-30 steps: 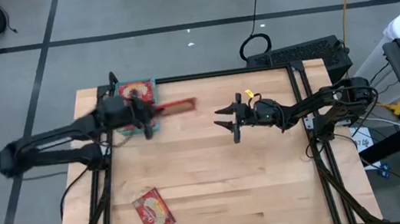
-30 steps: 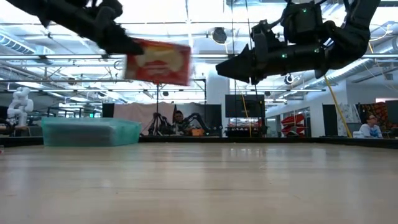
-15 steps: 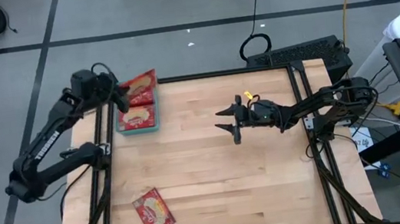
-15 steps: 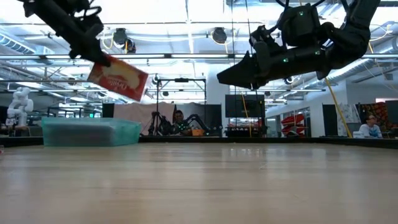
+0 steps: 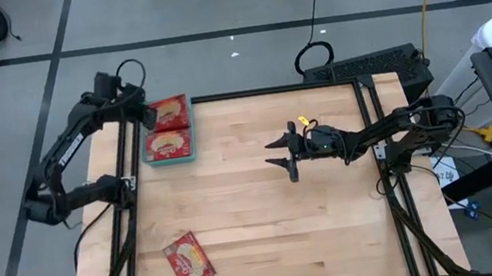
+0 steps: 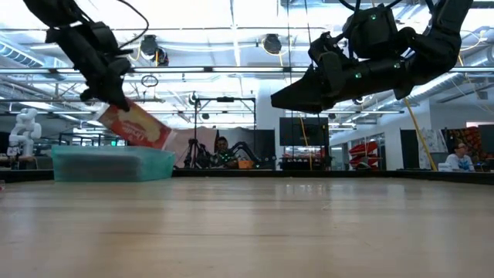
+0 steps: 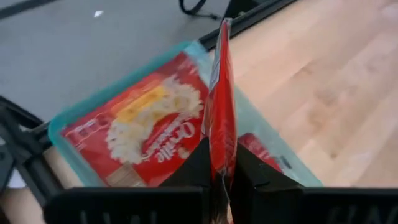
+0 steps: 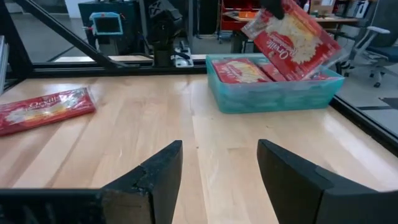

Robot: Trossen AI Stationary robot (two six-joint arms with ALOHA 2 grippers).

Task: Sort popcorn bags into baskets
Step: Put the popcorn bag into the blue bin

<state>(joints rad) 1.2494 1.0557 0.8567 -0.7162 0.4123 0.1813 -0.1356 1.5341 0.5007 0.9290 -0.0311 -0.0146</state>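
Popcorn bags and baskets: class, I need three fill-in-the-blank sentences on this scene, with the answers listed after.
1. The left gripper holds a popcorn bag over the teal ____.
2. The right gripper, holding nothing, has its fingers ____.
3. One loose bag lies flat on the ____.

Missing words: basket; open; table

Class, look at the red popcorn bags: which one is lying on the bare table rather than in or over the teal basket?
The popcorn bag near the table's front left edge. The others lie in the teal basket or hang tilted over it in the left gripper.
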